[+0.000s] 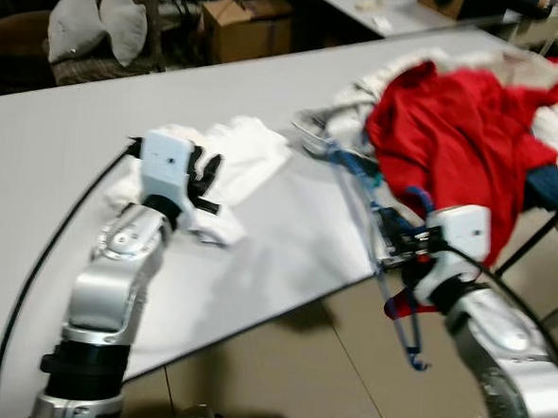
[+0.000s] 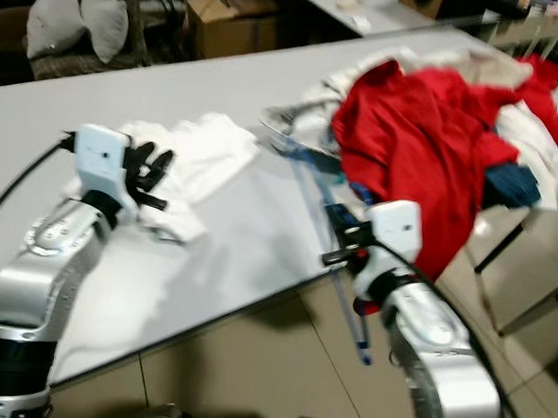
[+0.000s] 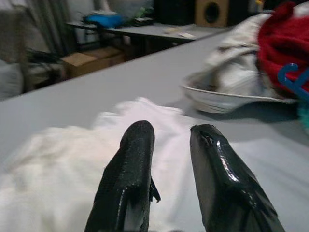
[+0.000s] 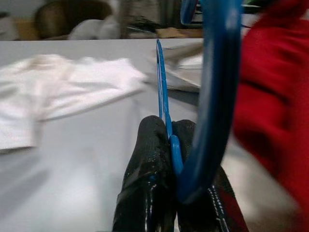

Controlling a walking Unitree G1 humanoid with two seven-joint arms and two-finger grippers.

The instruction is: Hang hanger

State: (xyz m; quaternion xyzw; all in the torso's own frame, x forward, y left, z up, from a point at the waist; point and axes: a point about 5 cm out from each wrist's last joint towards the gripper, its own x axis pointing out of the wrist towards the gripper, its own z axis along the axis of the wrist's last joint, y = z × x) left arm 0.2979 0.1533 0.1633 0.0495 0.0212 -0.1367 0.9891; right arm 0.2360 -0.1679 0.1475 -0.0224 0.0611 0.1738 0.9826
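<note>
A blue plastic hanger [image 1: 355, 180] lies slanted over the front edge of the grey table [image 1: 75, 140], its lower end hanging past the edge. My right gripper [image 1: 395, 245] is shut on one thin bar of the hanger [image 4: 161, 87], with a thicker blue part crossing close in front. My left gripper [image 1: 205, 171] hovers just above a crumpled white garment [image 1: 250, 146], its fingers [image 3: 137, 140] open with nothing between them. The hanger's far end is left of a red garment [image 1: 464, 126].
A heap of white, red and dark blue clothes [image 1: 546, 178] covers the table's right end. A cardboard box [image 1: 247, 27] and white pillows [image 1: 96, 23] stand beyond the table. A black cable [image 1: 39, 261] trails from my left arm. Tiled floor lies below.
</note>
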